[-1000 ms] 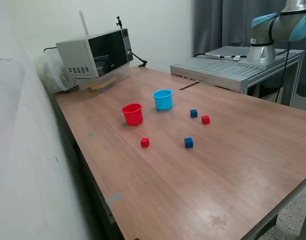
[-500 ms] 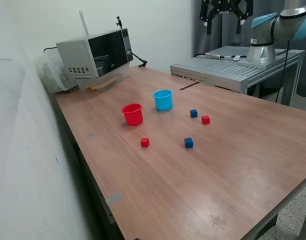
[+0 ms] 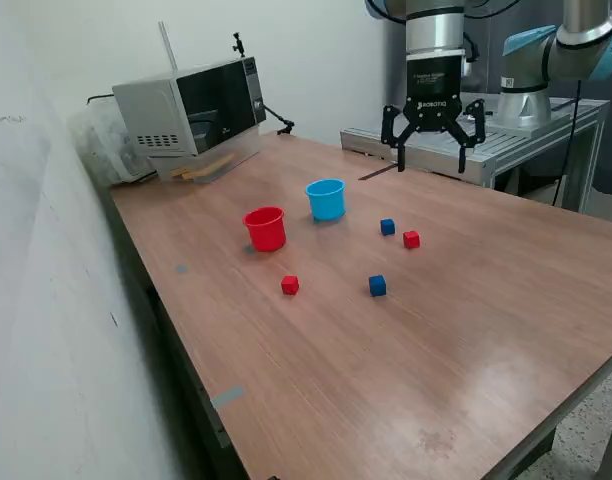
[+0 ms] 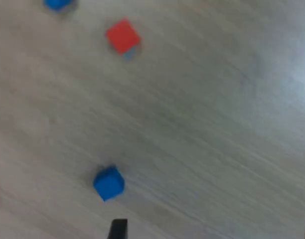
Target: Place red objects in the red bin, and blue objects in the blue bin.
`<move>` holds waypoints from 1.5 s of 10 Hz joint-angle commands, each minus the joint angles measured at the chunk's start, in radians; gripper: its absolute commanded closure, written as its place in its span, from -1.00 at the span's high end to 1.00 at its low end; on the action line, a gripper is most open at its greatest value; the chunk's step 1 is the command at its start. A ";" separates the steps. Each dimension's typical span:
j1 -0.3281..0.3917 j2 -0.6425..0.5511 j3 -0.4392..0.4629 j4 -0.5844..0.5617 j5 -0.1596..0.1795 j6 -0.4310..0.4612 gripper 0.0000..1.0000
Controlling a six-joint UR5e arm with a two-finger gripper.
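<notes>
Four cubes sit loose on my surface [image 3: 466, 330]: two red, two dark blue. One red cube [image 3: 290, 285] lies near the red cup [image 3: 265, 228], the other red cube [image 3: 411, 239] just beside a blue cube [image 3: 387, 227], and the second blue cube [image 3: 377, 286] lies apart. One red cup, one light blue cup [image 3: 326, 199], both empty as far as I see. My gripper [image 3: 432, 150] hangs wide open, holding nothing. These look light, rigid, flat-sided; I'd pinch across two opposite faces.
</notes>
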 commanded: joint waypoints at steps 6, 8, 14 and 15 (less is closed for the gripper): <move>0.002 0.255 -0.241 0.008 0.011 -0.607 1.00; 0.001 0.324 -0.315 0.009 0.008 -0.624 1.00; -0.065 0.369 -0.305 -0.003 0.016 -0.626 1.00; -0.082 0.367 -0.283 -0.006 0.018 -0.626 1.00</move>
